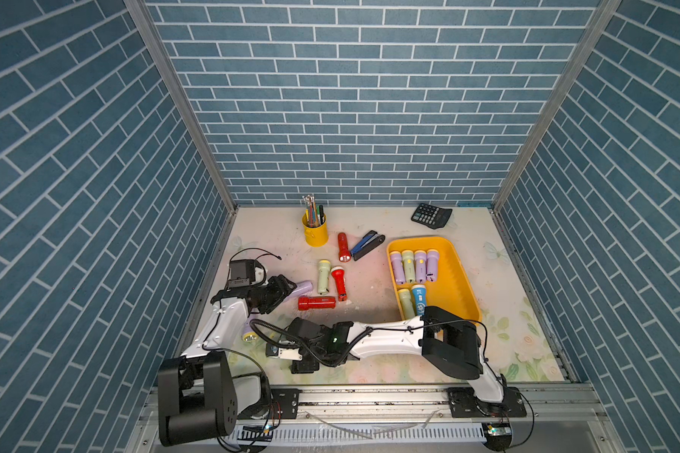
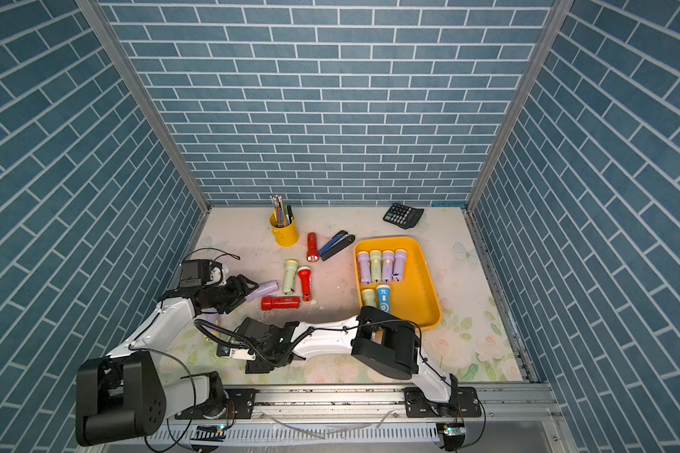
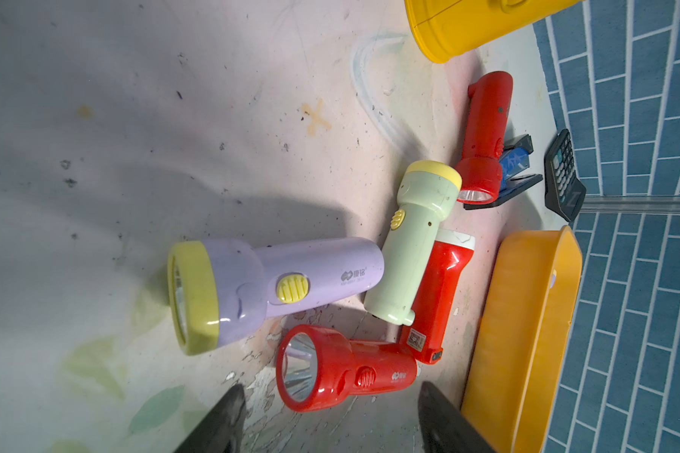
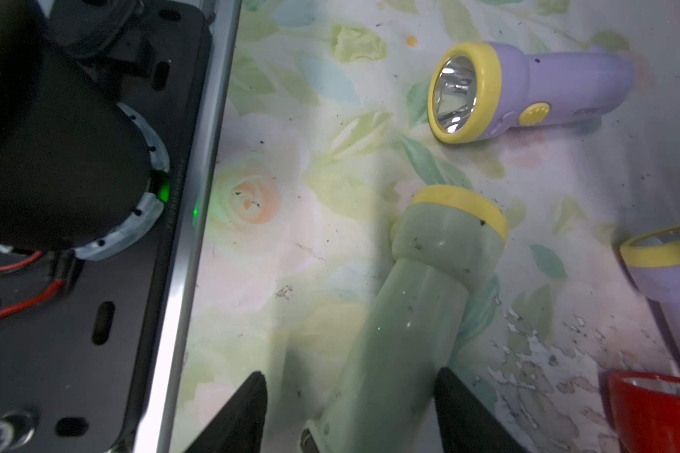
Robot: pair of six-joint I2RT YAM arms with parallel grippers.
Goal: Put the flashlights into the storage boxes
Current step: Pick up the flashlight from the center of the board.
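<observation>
Six flashlights already lie in the yellow tray (image 1: 458,270), which sits toward the right edge of the counter (image 1: 370,219). There is a far row of four in lilac and pale green, and a near row of a green one and the blue flashlight (image 1: 420,299). I count seven more out on the counter, so I'd call the job about half done.

The step in hand is a pick by the right arm, which reaches along the front edge to left of its middle. In the right wrist view the right tool (image 4: 350,372) has its jaws apart on either side of the green flashlight (image 4: 421,298), which lies flat near the front rail. A gap shows on one side, so the tool is astride the barrel, not clamped. In both top views the arm hides that flashlight.

The left tool (image 3: 330,390) is open and empty, by a cluster mid-counter. The red flashlight (image 3: 342,368) lies on its side just ahead of it, with the lilac flashlight (image 3: 283,286) beside. A pale green torch (image 3: 413,251) and a white-headed red torch (image 3: 436,298) lie side by side beyond. Another red torch (image 1: 343,247) lies by the stapler (image 1: 366,245) nearer the back edge, and a second lilac torch (image 4: 527,90) lies under the left arm.

Next, I'd judge, the right jaws must close squarely on the smooth barrel, which looks apt to roll. Then the flashlight needs lifting clear, swinging right to the tray and laying beside the blue one.
</observation>
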